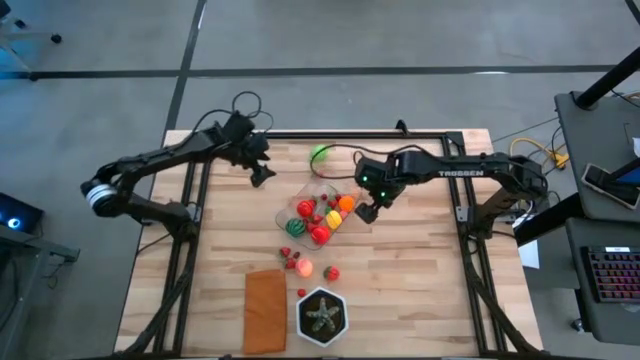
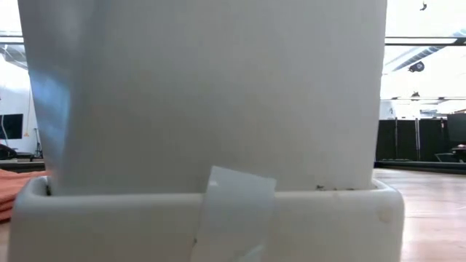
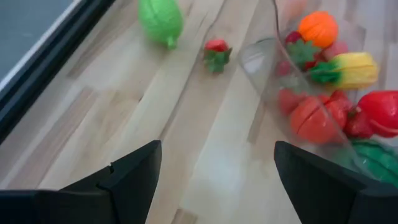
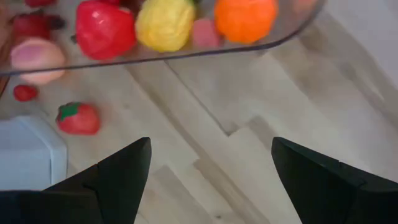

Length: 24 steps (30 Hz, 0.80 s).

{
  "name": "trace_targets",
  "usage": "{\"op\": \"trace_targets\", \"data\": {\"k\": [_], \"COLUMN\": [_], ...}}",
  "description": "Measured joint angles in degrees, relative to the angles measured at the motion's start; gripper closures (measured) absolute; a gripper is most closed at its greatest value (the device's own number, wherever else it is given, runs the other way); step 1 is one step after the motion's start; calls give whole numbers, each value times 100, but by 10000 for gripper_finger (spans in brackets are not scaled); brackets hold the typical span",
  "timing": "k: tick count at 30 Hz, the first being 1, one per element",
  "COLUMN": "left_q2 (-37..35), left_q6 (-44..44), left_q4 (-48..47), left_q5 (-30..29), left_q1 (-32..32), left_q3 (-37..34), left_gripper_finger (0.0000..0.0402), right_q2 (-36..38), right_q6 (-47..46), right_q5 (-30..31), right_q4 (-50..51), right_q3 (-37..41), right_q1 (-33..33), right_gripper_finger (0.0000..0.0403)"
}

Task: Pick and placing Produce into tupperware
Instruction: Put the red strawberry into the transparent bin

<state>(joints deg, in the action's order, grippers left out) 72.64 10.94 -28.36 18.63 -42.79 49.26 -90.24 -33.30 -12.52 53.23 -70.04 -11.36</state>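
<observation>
The clear tupperware [image 1: 318,190] sits mid-table and holds several toy produce pieces: red [image 1: 321,233], yellow [image 1: 334,218], orange [image 1: 346,203] and striped dark green [image 1: 294,227]. Loose produce lies on the wood: a green piece [image 1: 320,155] toward the far edge, and a peach one [image 1: 305,268] and a red one [image 1: 331,272] toward the near edge. My left gripper [image 1: 262,172] is open, left of the container and touching nothing; its wrist view shows the green piece [image 3: 160,22] and a small strawberry [image 3: 216,53]. My right gripper [image 1: 368,210] is open just right of the container rim [image 4: 186,55].
A flat orange-brown rectangle [image 1: 265,310] and a hexagonal pot with a green star-shaped plant [image 1: 322,315] stand near the table's near edge. A white object [image 2: 211,109] fills the low view. Black frame rails run along the table's sides. Bare wood lies right of the container.
</observation>
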Motion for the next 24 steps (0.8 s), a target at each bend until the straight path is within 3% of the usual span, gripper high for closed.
{"op": "trace_targets", "data": {"k": [13,24], "left_q2": [-993,-1073], "left_q6": [-339,-308], "left_q4": [690,692], "left_q5": [-161,-110], "left_q1": [-10,26], "left_q3": [-1303,-1329], "left_gripper_finger": [105,105], "right_q2": [-100,-100], "right_q6": [-347,-824], "right_q5": [124,1814], "right_q4": [-45,-690], "right_q3": [2,2], "right_q1": [1131,2272], "right_gripper_finger": [78,78]}}
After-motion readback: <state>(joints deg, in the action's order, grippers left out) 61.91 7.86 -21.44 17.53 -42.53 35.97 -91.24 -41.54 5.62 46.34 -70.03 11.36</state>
